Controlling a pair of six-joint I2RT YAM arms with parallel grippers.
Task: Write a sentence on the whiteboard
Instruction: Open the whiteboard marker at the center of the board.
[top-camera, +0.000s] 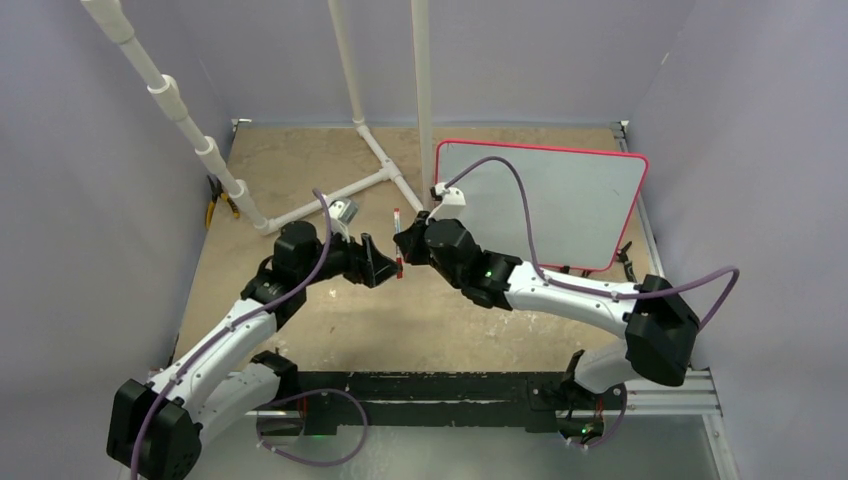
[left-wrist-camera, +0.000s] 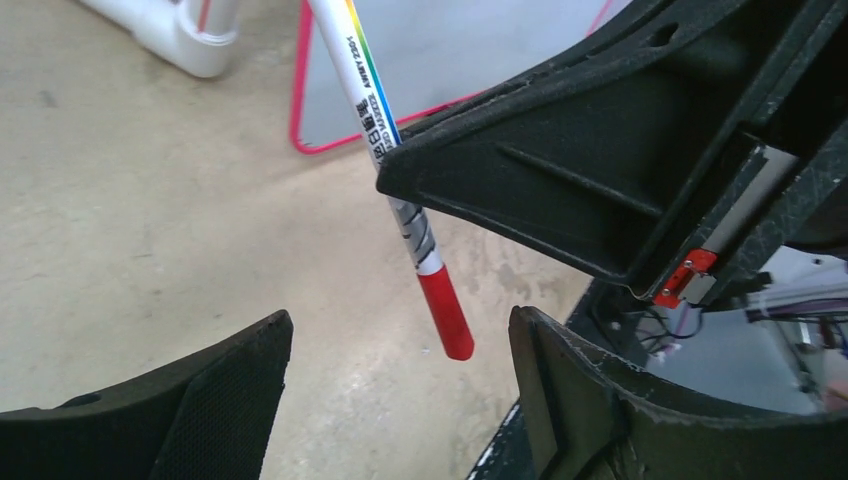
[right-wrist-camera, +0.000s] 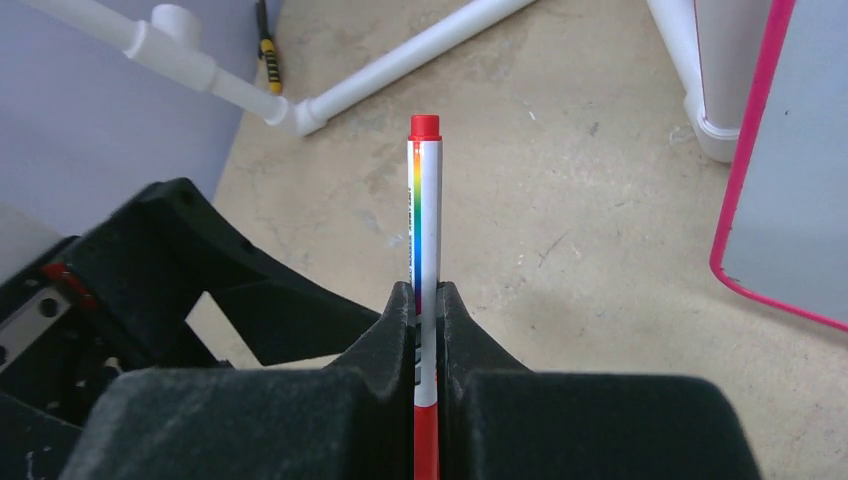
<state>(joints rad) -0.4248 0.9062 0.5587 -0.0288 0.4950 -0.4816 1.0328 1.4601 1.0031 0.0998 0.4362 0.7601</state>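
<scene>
Two arms meet over the middle of the table (top-camera: 300, 170). The right gripper (right-wrist-camera: 425, 300) is clamped tight on a marker (right-wrist-camera: 424, 200), its two fingers pressed flat against the white barrel with its rainbow stripe. In the right wrist view the marker stands straight up out of the fingers, with a small red end at the top and the longer red cap below the grip. The left gripper (left-wrist-camera: 400, 330) faces it with its jaws spread wide. The red cap hangs slanted in the gap between the two black pads, with clear space on either side and no contact. The whiteboard (top-camera: 560, 200), edged in a thin pink-red frame, lies at the back of the table, from the middle to the right, behind the right arm and with its left edge close to the marker. A white pipe frame (top-camera: 375, 160) stands just left of the board, and a yellow-handled tool (top-camera: 215, 207) lies by the left wall.
</scene>
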